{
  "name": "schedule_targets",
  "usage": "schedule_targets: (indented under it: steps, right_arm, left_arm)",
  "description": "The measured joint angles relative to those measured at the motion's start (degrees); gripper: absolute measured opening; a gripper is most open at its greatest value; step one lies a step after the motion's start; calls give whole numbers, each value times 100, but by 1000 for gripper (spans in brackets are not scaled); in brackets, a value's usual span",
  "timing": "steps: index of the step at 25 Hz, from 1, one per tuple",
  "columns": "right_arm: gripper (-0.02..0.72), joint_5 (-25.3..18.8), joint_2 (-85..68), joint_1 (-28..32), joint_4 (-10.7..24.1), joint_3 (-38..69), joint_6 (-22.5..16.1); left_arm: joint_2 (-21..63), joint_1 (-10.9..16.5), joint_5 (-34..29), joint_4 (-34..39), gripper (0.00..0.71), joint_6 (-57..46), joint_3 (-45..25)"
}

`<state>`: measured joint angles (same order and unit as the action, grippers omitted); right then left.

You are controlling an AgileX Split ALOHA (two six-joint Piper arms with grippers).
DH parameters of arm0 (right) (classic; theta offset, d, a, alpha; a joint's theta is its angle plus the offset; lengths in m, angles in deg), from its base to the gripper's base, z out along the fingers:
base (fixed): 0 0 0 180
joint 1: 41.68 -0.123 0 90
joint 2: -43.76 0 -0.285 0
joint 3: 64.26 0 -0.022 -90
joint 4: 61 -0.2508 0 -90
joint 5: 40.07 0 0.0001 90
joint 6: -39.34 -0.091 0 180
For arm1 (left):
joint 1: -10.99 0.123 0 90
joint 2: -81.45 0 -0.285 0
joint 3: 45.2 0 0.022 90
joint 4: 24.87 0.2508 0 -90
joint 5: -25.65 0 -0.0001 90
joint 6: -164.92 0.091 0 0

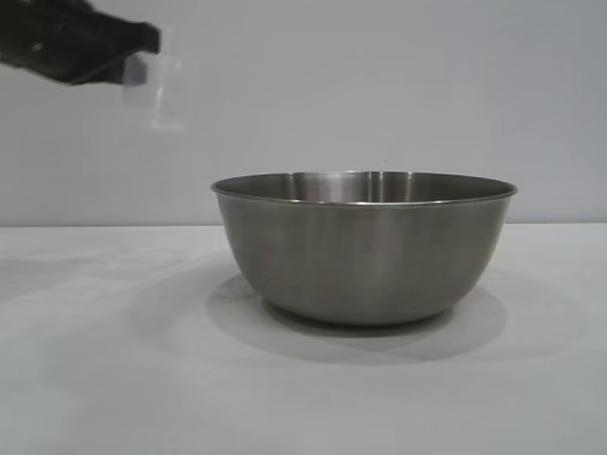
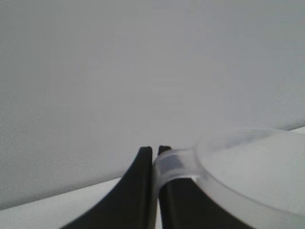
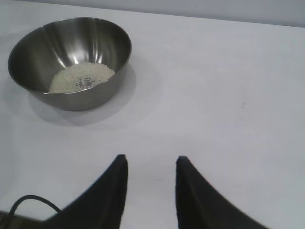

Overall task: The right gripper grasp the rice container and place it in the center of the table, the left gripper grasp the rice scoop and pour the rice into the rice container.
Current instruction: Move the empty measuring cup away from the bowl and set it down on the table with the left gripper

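Nearest the exterior camera, the white table (image 1: 114, 379) carries the rice container (image 1: 365, 246), a steel bowl standing upright at about the middle of the scene, apart from both arms. That central spot gives a pour from the left a wide, steady target. Seen from the right wrist, the rice (image 3: 82, 77) lies as a low heap on the bowl's floor, so the pour looks done, or nearly so.

High at the far left, the left gripper (image 1: 142, 52) is clenched on the loop handle of the rice scoop (image 1: 156, 85), the clear cup hanging just beyond its fingertips and well clear of the bowl's rim. Gripping the handle rather than the cup wall leaves the mouth free for tipping. Whether any grains remain in the cup cannot be told.

To the right of the bowl, the right gripper (image 3: 151, 174) hovers over bare table with its jaws parted and nothing between them; having let go of the bowl, it appears to be idle.
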<state>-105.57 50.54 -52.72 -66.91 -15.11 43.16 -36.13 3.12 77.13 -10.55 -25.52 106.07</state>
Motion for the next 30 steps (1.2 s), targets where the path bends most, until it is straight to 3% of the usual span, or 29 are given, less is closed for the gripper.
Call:
schedule_targets:
  steps: [10,16,21,22,23,27,28,30]
  right_arm:
    - [239,0,0,0,-10,0,0]
    - [239,0,0,0,-10,0,0]
    - [239,0,0,0,-10,0,0]
    - [239,0,0,0,-10,0,0]
    - [239,0,0,0,-10,0,0]
    - [239,0,0,0,-10,0,0]
    - [239,0,0,0,-10,0,0]
    - [239,0,0,0,-10,0,0]
  left_arm:
    - [-1073,10,1199,-11,0,438,-775]
    - [-1456,10,1332,26,0,454,-831]
    - [-1524,10,1346,473,0,528,-836]
    - [-1524,10,1346,541,48,528,-836]
    - [-1524,10,1350,591,48,540,-846]
    - [-1524,10,1359,593,224,587,-1053]
    - [-1524,10,1359,567,249,651,-1120]
    - [-1524,10,1359,528,235,796,-1299]
